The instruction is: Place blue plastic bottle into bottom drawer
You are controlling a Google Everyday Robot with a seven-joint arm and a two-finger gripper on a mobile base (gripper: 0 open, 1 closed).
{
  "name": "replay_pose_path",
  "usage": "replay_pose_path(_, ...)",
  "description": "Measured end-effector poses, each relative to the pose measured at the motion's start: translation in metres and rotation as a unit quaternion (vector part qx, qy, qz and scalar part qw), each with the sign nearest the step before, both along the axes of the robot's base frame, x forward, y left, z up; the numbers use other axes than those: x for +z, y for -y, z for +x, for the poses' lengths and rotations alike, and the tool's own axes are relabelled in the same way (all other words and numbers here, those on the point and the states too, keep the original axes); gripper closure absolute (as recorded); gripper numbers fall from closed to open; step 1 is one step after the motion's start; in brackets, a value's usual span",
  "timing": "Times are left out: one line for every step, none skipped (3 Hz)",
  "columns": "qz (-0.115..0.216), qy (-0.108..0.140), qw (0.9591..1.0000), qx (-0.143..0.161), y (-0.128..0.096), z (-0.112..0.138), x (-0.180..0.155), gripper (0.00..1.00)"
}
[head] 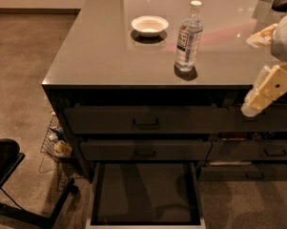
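Note:
The blue plastic bottle (188,39) stands upright on the grey countertop (105,56), near the front edge and right of centre. It is clear, with a white cap and a dark label. The bottom drawer (144,194) is pulled open below the counter, and its dark flat interior holds nothing. My gripper (265,93) hangs at the right edge of the view, in front of the counter's front right part. It is to the right of the bottle, higher than its base, and apart from it. It holds nothing that I can see.
A white bowl (149,25) sits on the counter behind and left of the bottle. Two shut handled drawers (145,120) are above the open one, with more drawers (269,151) to the right. A wire basket (57,144) and a black chair base (9,175) stand on the floor at left.

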State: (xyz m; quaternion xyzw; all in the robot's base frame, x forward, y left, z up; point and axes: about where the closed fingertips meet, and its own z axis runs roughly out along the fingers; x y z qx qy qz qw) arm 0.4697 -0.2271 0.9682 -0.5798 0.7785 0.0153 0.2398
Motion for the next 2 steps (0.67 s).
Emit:
replay_pose_path(0.098,0.037,0.9945,0.004,0.003,0.032,-0.005,0.00)
replay_pose_path(0.183,0.082,0.9797,0.008,-0.001,0.066,-0.001,0.00)
